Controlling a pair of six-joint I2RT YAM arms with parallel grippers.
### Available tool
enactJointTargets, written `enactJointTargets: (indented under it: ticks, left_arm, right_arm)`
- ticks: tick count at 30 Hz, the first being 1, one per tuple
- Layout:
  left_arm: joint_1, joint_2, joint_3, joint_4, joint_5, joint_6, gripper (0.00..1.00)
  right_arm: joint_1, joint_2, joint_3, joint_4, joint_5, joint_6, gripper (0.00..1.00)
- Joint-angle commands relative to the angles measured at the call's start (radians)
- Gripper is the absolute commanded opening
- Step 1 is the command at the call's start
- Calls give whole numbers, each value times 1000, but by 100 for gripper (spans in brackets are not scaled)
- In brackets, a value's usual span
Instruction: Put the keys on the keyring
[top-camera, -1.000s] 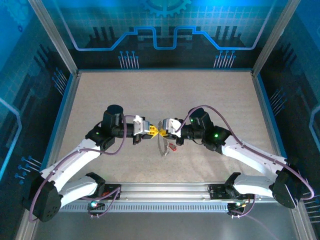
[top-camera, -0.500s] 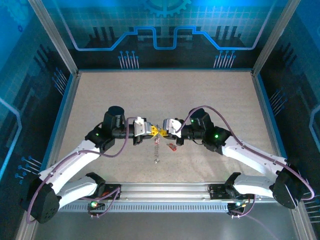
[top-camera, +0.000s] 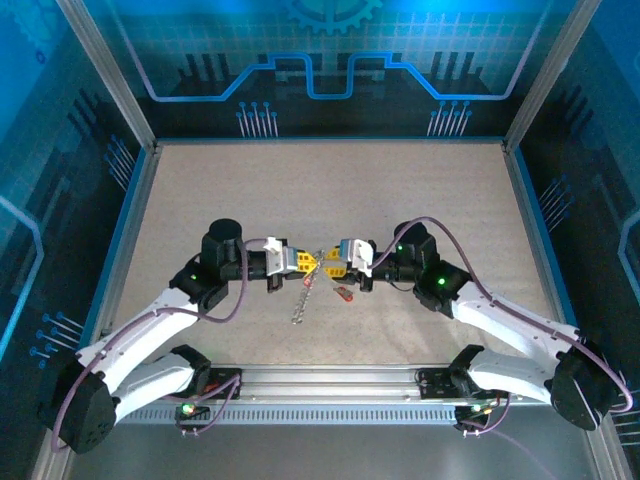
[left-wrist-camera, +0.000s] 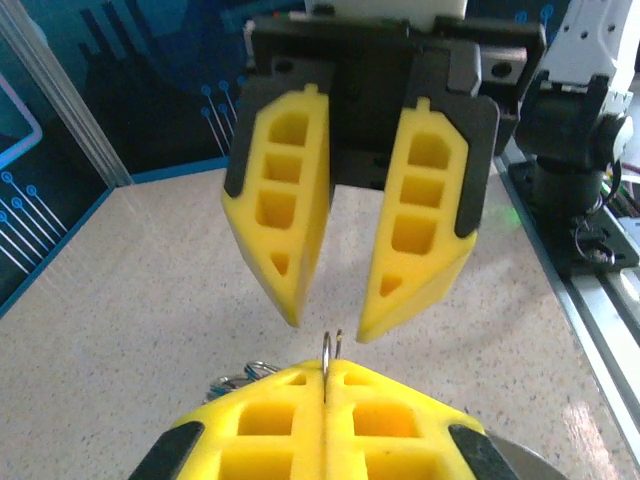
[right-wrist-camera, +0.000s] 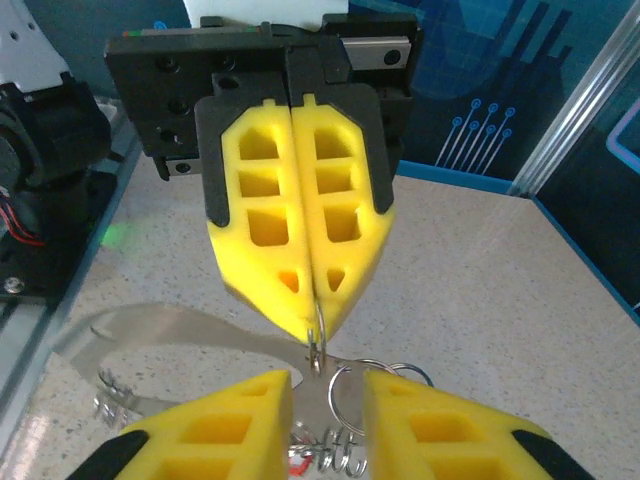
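My left gripper (top-camera: 307, 262) is shut on the keyring (top-camera: 303, 298), a thin silvery chain-like loop that dangles below it toward the table. In the left wrist view my left gripper (left-wrist-camera: 327, 372) pinches the loop's top edge (left-wrist-camera: 331, 348). Facing it tip to tip, my right gripper (top-camera: 331, 263) stands open; its yellow fingers (left-wrist-camera: 283, 205) straddle the ring's edge without touching. From the right wrist, my right gripper (right-wrist-camera: 320, 388) has its jaws apart, with the keyring (right-wrist-camera: 317, 338) just beyond them. A red key (top-camera: 342, 292) sits right of the loop; its red head (right-wrist-camera: 301, 462) shows low between the fingers.
Both arms meet over the middle of the speckled beige tabletop (top-camera: 330, 190). A metal rail (top-camera: 330, 385) with the arm bases runs along the near edge. Blue side walls (top-camera: 130, 200) and aluminium posts enclose the table.
My right gripper opened and drew slightly back to the right. The keyring, stretched between both grippers before, now hangs from the left gripper alone and has swung left and down.
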Motion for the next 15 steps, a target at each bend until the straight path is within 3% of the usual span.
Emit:
enactJointTargets:
  ticks: [1,8,15]
  left_arm:
    - [1,-3,-2,145,90,-68,0]
    - [1,23,-14,227,119,-132,0]
    - [1,46,-18,246,138,-139,0]
  right_arm:
    - [-8,-12,-10,61,-53,28,28]
    - [-9,0,-22,130,-71,59,29]
    - [-8,11,-29,169,-60,85,17]
